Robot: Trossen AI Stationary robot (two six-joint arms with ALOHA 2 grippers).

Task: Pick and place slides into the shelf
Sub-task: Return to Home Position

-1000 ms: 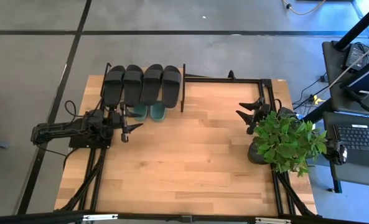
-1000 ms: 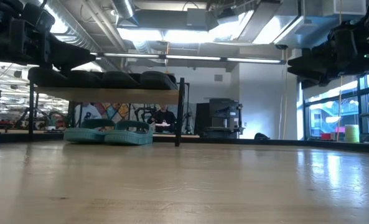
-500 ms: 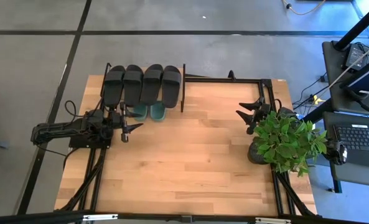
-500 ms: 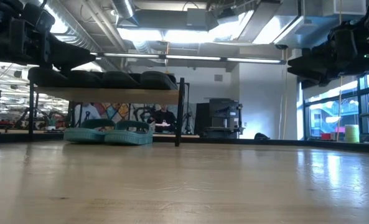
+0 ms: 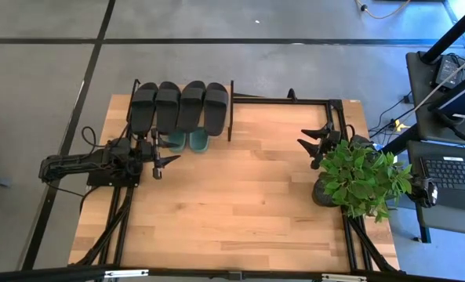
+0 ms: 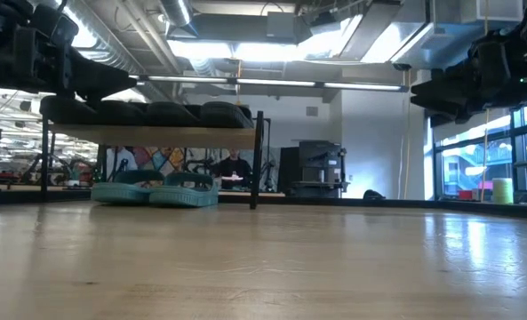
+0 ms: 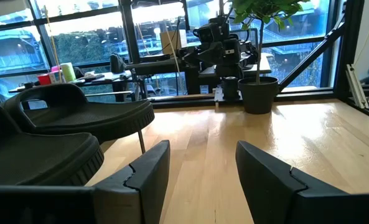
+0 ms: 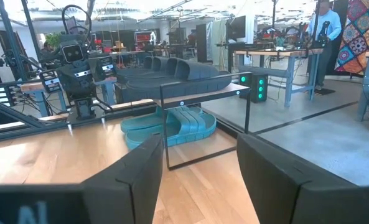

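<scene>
Slides (image 5: 179, 106) line shelf (image 5: 231, 110); left tool (image 7: 203, 144), right tool (image 8: 200, 138) spread.

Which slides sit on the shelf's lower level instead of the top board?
The two teal slides, side by side on the lower level of the shelf; the four black slides lie in a row on its top board.

Holding the left arm (image 5: 75, 165) folded low and stretched out sideways, with the left gripper (image 5: 168, 161) pointing toward the middle of the table. Holding its two dark fingers (image 7: 148, 171) well apart. Facing it from the opposite side with the right gripper (image 5: 307, 152), hanging raised above the surface at a similar height. Spreading the right fingers (image 8: 268, 165) wide as well.
</scene>
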